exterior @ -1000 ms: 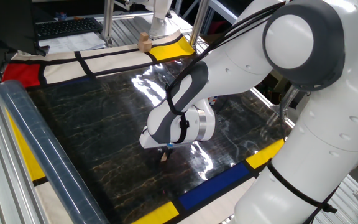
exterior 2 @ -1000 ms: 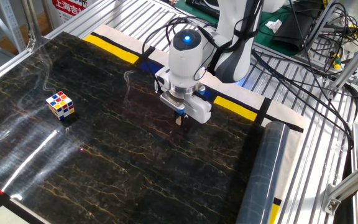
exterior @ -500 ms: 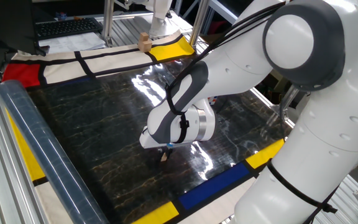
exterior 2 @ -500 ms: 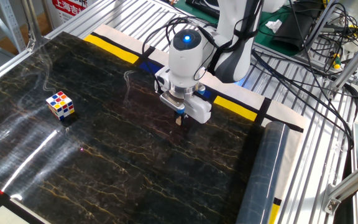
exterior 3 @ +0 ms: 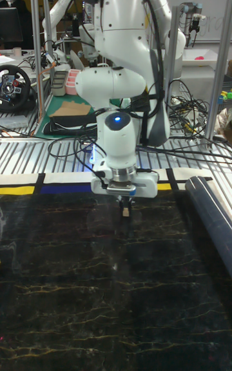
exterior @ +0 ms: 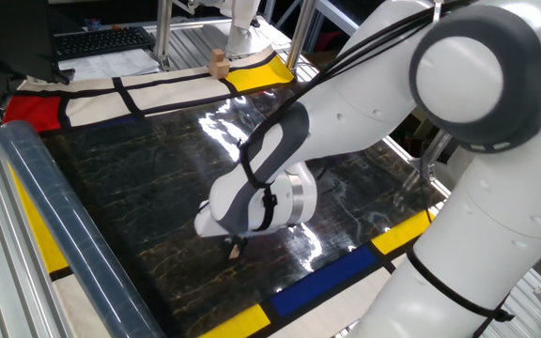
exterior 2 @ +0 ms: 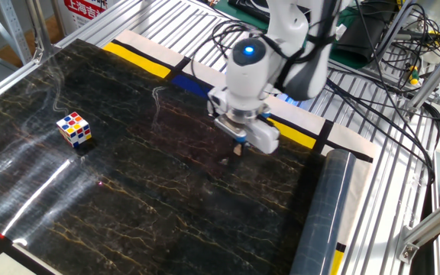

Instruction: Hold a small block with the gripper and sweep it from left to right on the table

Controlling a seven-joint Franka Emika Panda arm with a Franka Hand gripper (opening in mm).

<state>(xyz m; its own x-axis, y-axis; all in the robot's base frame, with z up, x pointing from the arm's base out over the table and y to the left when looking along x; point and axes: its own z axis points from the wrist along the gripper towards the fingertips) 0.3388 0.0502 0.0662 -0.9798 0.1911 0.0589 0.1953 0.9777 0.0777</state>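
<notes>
On the black marble table (exterior 2: 128, 198), near its 3 o'clock edge in the other fixed view, my gripper (exterior 2: 237, 148) points straight down, jaws clamped on the small block (exterior 2: 236, 151), which touches the surface. My white arm (exterior: 364, 103) arches overhead. Well apart at 9 o'clock sits a multicoloured puzzle cube (exterior 2: 74, 128).
</notes>
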